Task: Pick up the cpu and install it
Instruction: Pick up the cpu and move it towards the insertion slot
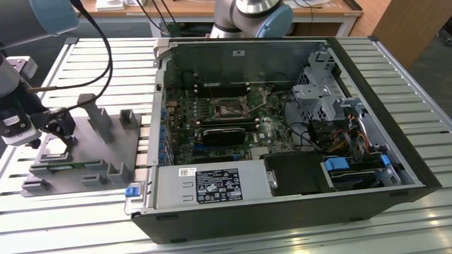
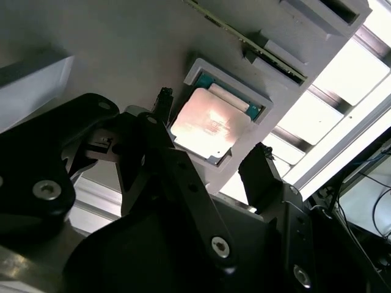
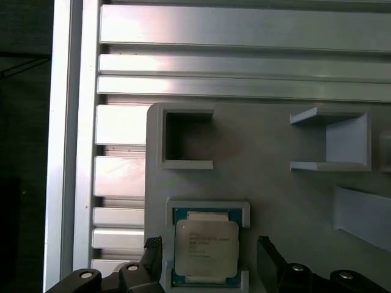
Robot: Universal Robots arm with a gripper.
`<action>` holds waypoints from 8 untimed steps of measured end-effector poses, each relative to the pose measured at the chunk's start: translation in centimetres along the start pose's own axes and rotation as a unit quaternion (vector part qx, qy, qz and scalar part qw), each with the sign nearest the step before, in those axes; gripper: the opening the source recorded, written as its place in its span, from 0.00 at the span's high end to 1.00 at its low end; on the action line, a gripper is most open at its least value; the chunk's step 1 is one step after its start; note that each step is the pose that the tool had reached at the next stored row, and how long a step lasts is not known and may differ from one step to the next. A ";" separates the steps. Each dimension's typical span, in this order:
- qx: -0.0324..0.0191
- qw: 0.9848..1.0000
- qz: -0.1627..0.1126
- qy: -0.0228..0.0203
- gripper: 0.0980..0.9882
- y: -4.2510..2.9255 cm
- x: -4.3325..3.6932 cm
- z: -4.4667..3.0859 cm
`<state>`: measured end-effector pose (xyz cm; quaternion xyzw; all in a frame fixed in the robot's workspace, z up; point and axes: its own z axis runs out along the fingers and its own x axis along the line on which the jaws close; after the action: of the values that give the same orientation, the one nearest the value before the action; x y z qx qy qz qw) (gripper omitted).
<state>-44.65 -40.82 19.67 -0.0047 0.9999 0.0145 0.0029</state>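
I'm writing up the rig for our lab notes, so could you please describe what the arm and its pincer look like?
The arm has a pale blue joint cap and grey metal segments, with a black cable looping down toward its wrist. The pincer is matte black, built from rounded linked plates with silver screws at the pivots, ending in two narrow fingers.

The cpu (image 3: pixel 206 246) lies flat in a small square holder (image 3: pixel 208 206) on a grey plate (image 3: pixel 275 195). Its top is shiny and silver. The gripper (image 3: pixel 211 259) is spread wide, with one black finger (image 3: pixel 154 255) on each side of the cpu, and neither touches it. Near the holder stand a square box (image 3: pixel 186 139) and a bracket (image 3: pixel 333 140). The plate rests on a table (image 3: pixel 244 55) of long metal bars.
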 end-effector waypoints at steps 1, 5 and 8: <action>0.000 1.000 0.000 0.000 0.30 0.00 0.00 0.05; 0.000 1.000 0.000 0.000 0.30 -0.01 0.00 0.36; 0.000 1.000 -0.001 0.000 0.30 -0.04 0.00 0.60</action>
<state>-44.65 -40.84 19.07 -0.0056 0.9999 0.0145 0.0028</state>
